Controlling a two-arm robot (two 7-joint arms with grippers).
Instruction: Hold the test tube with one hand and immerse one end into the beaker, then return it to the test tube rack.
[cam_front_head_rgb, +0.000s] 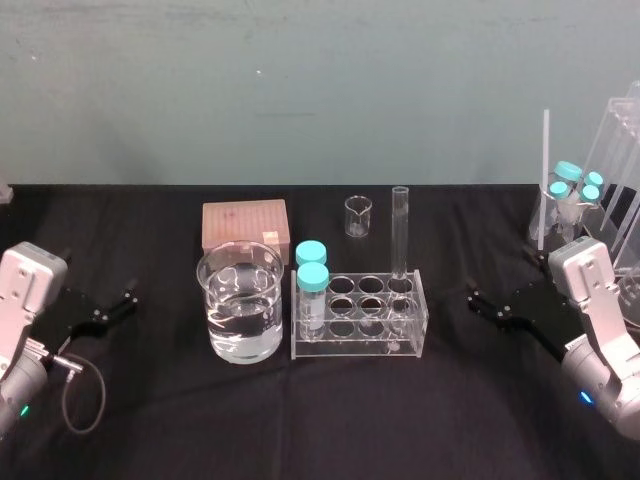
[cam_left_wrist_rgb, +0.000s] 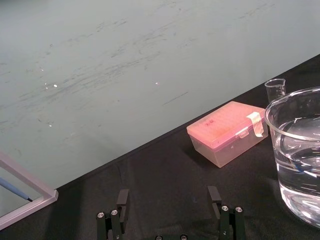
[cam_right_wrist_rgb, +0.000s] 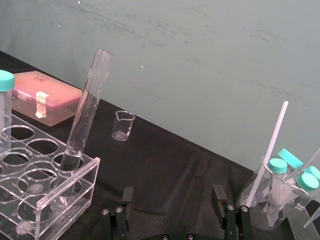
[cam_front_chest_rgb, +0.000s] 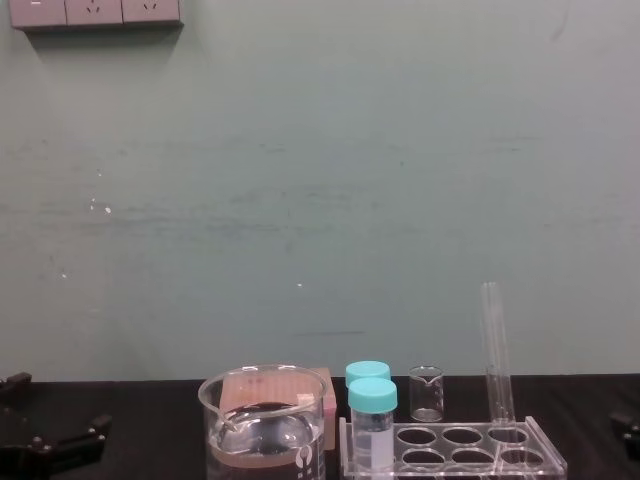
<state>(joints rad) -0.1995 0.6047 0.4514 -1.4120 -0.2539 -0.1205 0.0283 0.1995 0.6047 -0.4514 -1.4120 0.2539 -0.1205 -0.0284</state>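
The test tube (cam_front_head_rgb: 401, 235) (cam_right_wrist_rgb: 85, 117) (cam_front_chest_rgb: 496, 350) stands upright in the far right hole of the clear test tube rack (cam_front_head_rgb: 410, 340) (cam_right_wrist_rgb: 75, 187) (cam_front_chest_rgb: 545, 462). Left of the rack stands the large beaker (cam_front_head_rgb: 240, 303) (cam_left_wrist_rgb: 299, 150) (cam_front_chest_rgb: 263, 420), holding clear liquid. My right gripper (cam_front_head_rgb: 487, 305) (cam_right_wrist_rgb: 172, 197) rests open on the black cloth to the right of the rack, nothing between its fingers. At the far left my left gripper (cam_front_head_rgb: 118, 303) (cam_left_wrist_rgb: 167, 197) sits open, apart from the beaker.
Two teal-capped vials (cam_front_head_rgb: 312, 283) (cam_front_chest_rgb: 372, 415) stand in the rack's left end. A tiny beaker (cam_front_head_rgb: 358, 216) and a pink tip box (cam_front_head_rgb: 245, 225) sit behind. A flask with capped vials (cam_front_head_rgb: 570, 200) (cam_right_wrist_rgb: 282, 192) stands at the far right.
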